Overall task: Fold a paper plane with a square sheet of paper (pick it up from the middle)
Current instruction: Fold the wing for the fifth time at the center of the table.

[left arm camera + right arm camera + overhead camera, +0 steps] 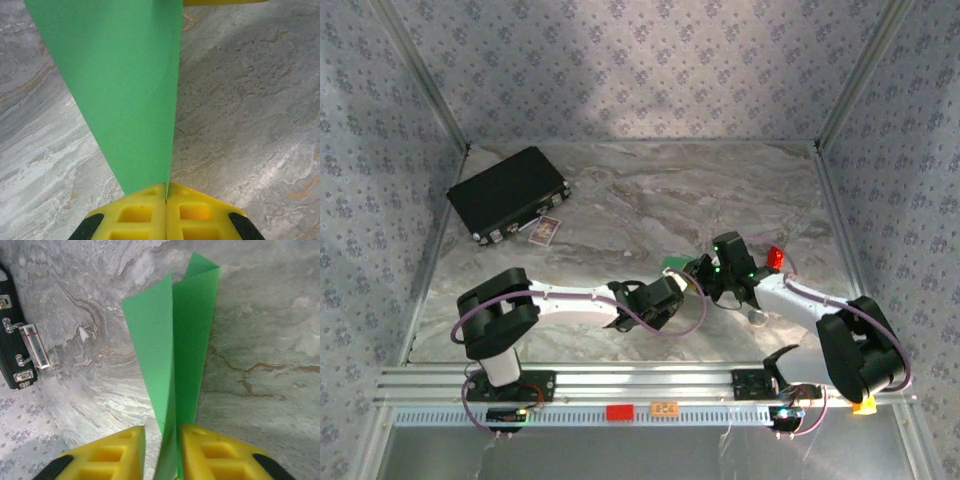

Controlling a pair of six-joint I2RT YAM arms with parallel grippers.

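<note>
The grey marbled table [620,190] carries a black case [508,192] at its far left. In the right wrist view the frame cuts the case off, leaving its latched edge.

The green paper [673,263] is well right of the case and nearer the arms. From above, both wrists hide most of it and a small green corner peeks out. Up close it is creased lengthwise, with two flaps spreading at one end (how many layers, I cannot tell). The left wrist view crops off its far end.

The left gripper [166,186] has its yellow fingers pressed together on one end of the paper. The right gripper [162,429] has its fingers apart. The paper runs between them, close against one finger with a clear gap to the other.

A red cylinder [776,257], farther right of the case than the paper, is partly hidden by the right arm. A small card [546,230] lies just beside the case, its print unreadable.
</note>
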